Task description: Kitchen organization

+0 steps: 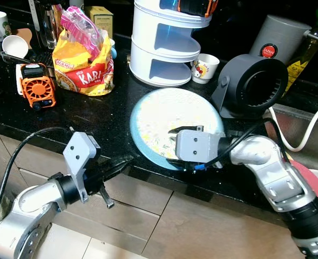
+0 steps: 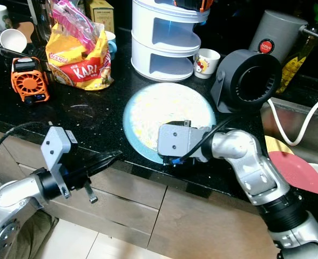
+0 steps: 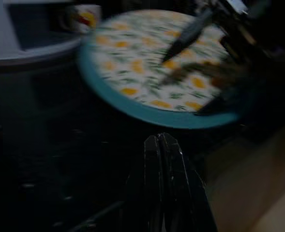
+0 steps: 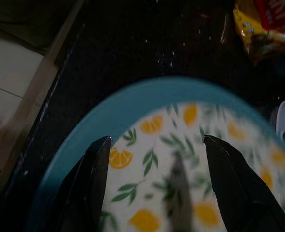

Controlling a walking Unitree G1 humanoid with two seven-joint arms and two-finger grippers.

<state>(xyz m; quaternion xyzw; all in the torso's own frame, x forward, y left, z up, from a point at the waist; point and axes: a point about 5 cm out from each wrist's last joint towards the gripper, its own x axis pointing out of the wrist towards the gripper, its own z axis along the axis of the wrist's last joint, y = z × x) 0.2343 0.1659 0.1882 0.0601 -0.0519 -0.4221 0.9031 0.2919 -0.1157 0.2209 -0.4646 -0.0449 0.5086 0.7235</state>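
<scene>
A round plate [image 1: 169,110] with a blue rim and a lemon-and-leaf pattern lies flat on the black counter [image 1: 110,116], its near edge at the counter's front. My right gripper [image 1: 174,145] sits low over that near edge. It is open, and in the right wrist view its two black fingers [image 4: 91,183] spread wide over the patterned plate [image 4: 147,130]. My left gripper [image 1: 127,160] is shut and empty at the counter's front edge, a short way left of the plate. In the left wrist view its fingertips [image 3: 162,145] point toward the plate [image 3: 142,63].
Behind the plate stand a white tiered rack [image 1: 164,48], a small printed mug [image 1: 204,67] and a grey round blower [image 1: 256,83]. A yellow snack bag [image 1: 83,70] and an orange device [image 1: 37,85] sit at the left. A sink with a red plate [image 1: 310,181] is at the right.
</scene>
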